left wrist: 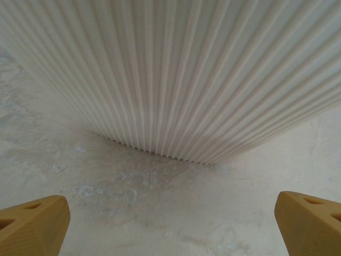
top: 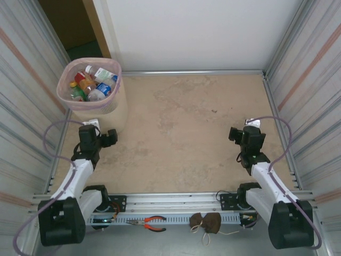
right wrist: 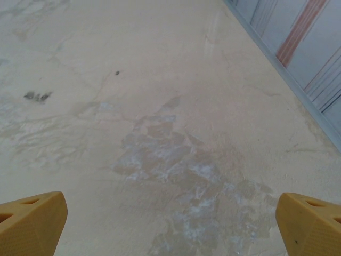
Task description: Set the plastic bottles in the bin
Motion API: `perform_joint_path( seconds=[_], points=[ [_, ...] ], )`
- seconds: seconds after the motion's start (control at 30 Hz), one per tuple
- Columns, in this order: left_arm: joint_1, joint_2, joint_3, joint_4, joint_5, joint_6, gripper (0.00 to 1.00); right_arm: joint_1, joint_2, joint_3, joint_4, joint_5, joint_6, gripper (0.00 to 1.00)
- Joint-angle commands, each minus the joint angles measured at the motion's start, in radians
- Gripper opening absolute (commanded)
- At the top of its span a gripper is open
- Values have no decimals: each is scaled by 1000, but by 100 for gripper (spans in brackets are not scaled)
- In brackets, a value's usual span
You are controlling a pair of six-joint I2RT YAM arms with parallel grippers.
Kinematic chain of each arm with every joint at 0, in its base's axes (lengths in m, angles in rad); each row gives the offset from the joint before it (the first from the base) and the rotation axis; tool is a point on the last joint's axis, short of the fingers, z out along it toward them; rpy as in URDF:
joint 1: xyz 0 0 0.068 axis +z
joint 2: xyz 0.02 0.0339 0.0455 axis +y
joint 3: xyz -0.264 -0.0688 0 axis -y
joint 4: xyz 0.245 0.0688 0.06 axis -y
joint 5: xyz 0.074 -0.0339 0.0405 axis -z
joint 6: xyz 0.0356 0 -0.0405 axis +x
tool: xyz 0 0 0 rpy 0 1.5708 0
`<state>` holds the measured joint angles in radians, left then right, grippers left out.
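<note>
Several bottles (top: pixel 95 84) are lying inside the pink bin (top: pixel 113 113) at the bench's (top: pixel 192 128) far left corner; the left hand (left wrist: pixel 170 226) (just beside the bin) and the right hand (right wrist: pixel 170 226) are gaping wide, holding nothing.

- I see the table (top: pixel 197 133) as a pale beige slab, mottled and scuffed, walled by corrugated metal panels on the left and right and a white panel at the far side.
- From the right wrist view, the table (right wrist: pixel 80 32) has a patchy whitish stain (right wrist: pixel 181 165), a small dark speck (right wrist: pixel 117 72) and a grey smudge (right wrist: pixel 37 96).
- The bin (top: pixel 114 114) stands upright on the table's far left corner; in my left wrist view its ribbed wall (left wrist: pixel 176 69) meets the surface (left wrist: pixel 160 202).
- On the grey ledge at the near edge, orange-handled pliers (top: pixel 149 223) lie flat, a brown pouch (top: pixel 206 222) just to their right.
</note>
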<state>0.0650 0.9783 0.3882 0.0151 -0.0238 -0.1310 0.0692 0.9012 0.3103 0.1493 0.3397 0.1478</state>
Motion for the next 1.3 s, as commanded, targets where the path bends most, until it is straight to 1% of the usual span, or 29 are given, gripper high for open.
perform_joint_path(
  seconds=[0.0, 0.07, 0.13, 0.2, 0.27, 0.37, 0.5, 0.57, 0.7, 0.77, 0.83, 0.9, 0.97, 1.27],
  points=[
    [-6, 84, -55, 346, 50, 50, 99, -40, 67, -37, 264, -60, -6, 99],
    [-6, 134, -87, 484, 76, 65, 99, -62, 135, -43, 328, -99, -13, 99],
    [-6, 175, -88, 557, 110, 96, 99, -75, 196, -39, 387, -129, -19, 99],
    [-4, 222, -104, 671, 145, 117, 99, -83, 254, -36, 458, -163, -21, 99],
    [-2, 267, -100, 733, 170, 127, 99, -88, 313, -26, 517, -198, -22, 99],
    [4, 342, -84, 812, 220, 152, 99, -93, 396, 17, 550, -245, -28, 100],
    [15, 408, -52, 816, 261, 157, 99, -97, 482, 55, 599, -288, -53, 99],
    [15, 428, -55, 840, 283, 167, 99, -101, 522, 66, 611, -301, -55, 99],
    [16, 510, -56, 915, 309, 172, 99, -104, 606, 61, 691, -325, -63, 99],
    [19, 541, -42, 921, 322, 171, 99, -103, 647, 62, 737, -334, -70, 99],
    [17, 531, -24, 863, 334, 187, 99, -104, 633, 86, 662, -336, -69, 99],
    [2, 543, 0, 837, 336, 208, 99, -106, 643, 93, 661, -335, -64, 99],
    [-38, 538, 24, 779, 255, 230, 99, -111, 645, 93, 664, -337, -60, 99],
    [-41, 533, 14, 793, 251, 229, 99, -110, 640, 93, 656, -336, -59, 99]
  ],
)
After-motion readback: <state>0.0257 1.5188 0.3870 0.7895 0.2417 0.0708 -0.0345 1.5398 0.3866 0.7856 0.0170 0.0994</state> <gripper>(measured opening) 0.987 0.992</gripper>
